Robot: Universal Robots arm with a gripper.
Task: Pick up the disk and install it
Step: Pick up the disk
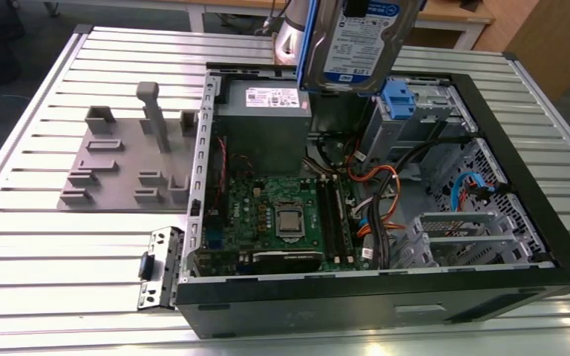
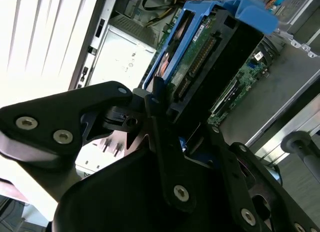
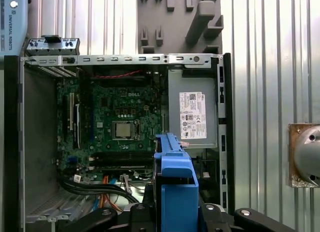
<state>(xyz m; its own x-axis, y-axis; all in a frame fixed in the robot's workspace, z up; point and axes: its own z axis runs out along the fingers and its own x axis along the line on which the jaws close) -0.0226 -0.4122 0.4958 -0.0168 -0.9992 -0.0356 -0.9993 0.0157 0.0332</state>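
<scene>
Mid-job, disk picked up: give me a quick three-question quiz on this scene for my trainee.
1. True or false: the disk is already seated inside the computer case.
2. The gripper is: A open; B shut on the disk; C shut on a cable.
3. Fill in: on the table, at the exterior view's left of the case, lies a grey ____.
Key: 1 false, it hangs above the open case; 2 B; 3 fixture plate.

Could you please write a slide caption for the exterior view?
Blue-framed disk hangs on edge above the open computer case, just beside its grey power supply box.
</scene>
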